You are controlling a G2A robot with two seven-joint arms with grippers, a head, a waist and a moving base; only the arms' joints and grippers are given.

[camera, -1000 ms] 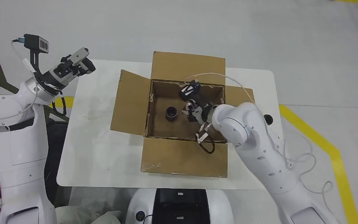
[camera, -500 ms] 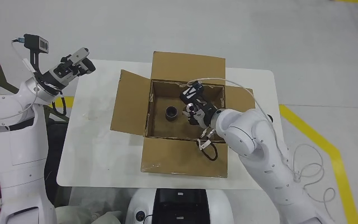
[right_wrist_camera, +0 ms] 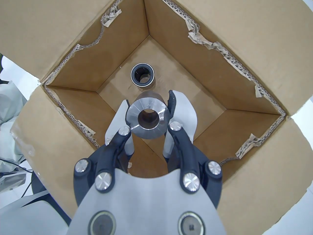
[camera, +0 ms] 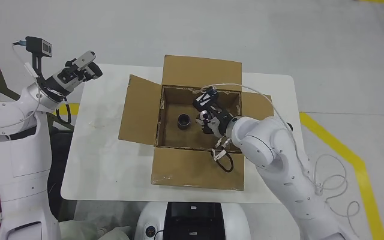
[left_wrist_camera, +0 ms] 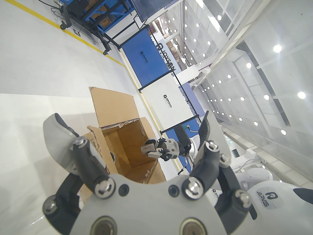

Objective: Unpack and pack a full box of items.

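R arm: vs 1 s ago, elbow and forearm have swung outward and the cable loop over the wrist has re-draped. The right claw [right_wrist_camera: 149,102] itself has shifted only a touch over the cardboard box [right_wrist_camera: 80,69]. Vs 0.5 s ago nothing differs, so the arm is now parked.

My read: a pose adjustment w/ part in hand, not a pick or a drop. Can't tell from here whether this part is coming out or going in. Either way the carry is unfinished, and one more part sits on the box floor.

R claw state: fingers closed partway onto a steel bushing [right_wrist_camera: 146,132], one pad on each side of its barrel, bore end facing the wrist cam. In the left wrist view the same claw [left_wrist_camera: 159,150] hangs about at the box's rim w/ the bushing [left_wrist_camera: 148,149] at its tip, clear of the walls.

L claw [left_wrist_camera: 132,117]: fingers spread wide, nothing between them, parked well away from the box, off the far corner of the white table [camera: 96,162].

Task thing, looks:
- Held bushing: short thick-walled cylinder, bright machined end face w/ radial sheen, darker bore, brownish barrel. Sits square in the grip, no visible tilt.
- 2nd bushing [right_wrist_camera: 143,77]: below and just past R claw's fingertips, upright on the floor, black rim, open bore up. Apart from the held one.
- Box: all flaps folded out, torn corrugated edges at the rim.
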